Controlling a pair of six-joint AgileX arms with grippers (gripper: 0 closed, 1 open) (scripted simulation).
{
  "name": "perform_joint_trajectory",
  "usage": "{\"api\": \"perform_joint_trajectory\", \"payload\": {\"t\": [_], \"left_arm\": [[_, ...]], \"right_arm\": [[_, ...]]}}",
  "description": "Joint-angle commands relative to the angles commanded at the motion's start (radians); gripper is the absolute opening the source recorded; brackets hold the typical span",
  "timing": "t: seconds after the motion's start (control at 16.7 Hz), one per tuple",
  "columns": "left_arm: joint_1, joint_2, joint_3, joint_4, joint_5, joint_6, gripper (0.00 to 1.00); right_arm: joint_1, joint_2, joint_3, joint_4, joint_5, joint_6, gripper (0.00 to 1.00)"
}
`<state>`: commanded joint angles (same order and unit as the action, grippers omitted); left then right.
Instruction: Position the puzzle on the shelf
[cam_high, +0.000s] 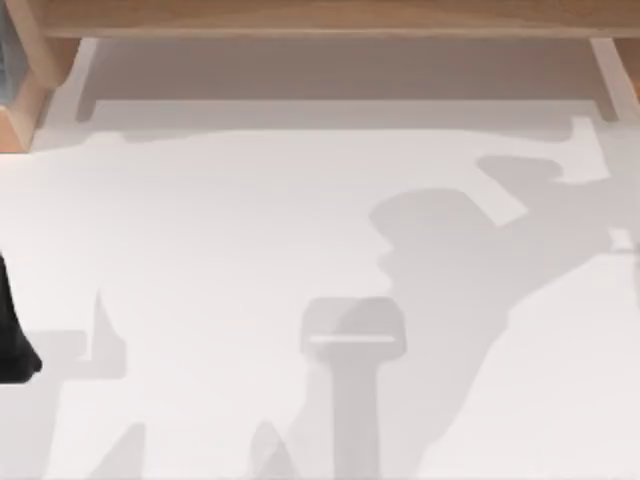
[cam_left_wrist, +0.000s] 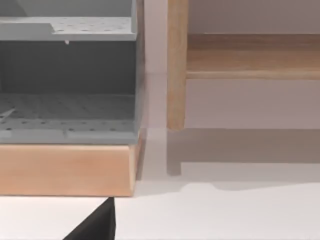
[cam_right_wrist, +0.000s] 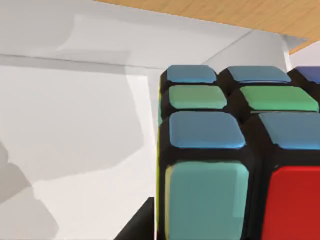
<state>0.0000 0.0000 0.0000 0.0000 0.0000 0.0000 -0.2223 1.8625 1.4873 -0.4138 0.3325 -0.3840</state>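
The puzzle (cam_right_wrist: 225, 160) sits very close under the right wrist camera, its black frame and blue, green, teal and red stickers crowding the view, with the shelf (cam_right_wrist: 235, 12) passing above and beyond it and white tabletop (cam_right_wrist: 65, 110) to its side. That nearness suggests the right arm has the cube, but only one of its fingertips is visible, so I cannot tell how far they are spread or whether they truly grip it. As a judgement, the cube is light, rigid and hard-faced, with glossy stickers that may slip; flat pads pressed on two opposite faces, centred on the middle row, would hold it best and keep the layers from twisting. From above, the shelf (cam_high: 330, 15) runs along the far edge of the table (cam_high: 200, 250), its board overhanging shaded tabletop, with side supports at either end. In front of the shelf the tabletop carries only shadows of the arms, giving free room to approach. Near the shelf's left support stands a grey perforated rack on a wooden base (cam_left_wrist: 67, 167), beside the parked left arm, whose finger spread I cannot tell.
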Motion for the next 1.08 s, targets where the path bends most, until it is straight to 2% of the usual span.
{"api": "perform_joint_trajectory", "payload": {"t": [0.3, 0.54, 0.84, 1.08], "left_arm": [[0.0, 0.0, 0.0, 0.0, 0.0, 0.0, 1.0], [0.0, 0.0, 0.0, 0.0, 0.0, 0.0, 1.0], [0.0, 0.0, 0.0, 0.0, 0.0, 0.0, 1.0], [0.0, 0.0, 0.0, 0.0, 0.0, 0.0, 1.0]], "right_arm": [[0.173, -0.174, -0.354, 0.411, 0.102, 0.092, 0.0], [0.343, -0.196, -0.569, 0.742, 0.138, 0.195, 0.0], [0.53, -0.113, -0.646, 1.163, 0.121, 0.323, 0.0], [0.615, -0.05, -0.631, 1.335, 0.097, 0.387, 0.0]]}}
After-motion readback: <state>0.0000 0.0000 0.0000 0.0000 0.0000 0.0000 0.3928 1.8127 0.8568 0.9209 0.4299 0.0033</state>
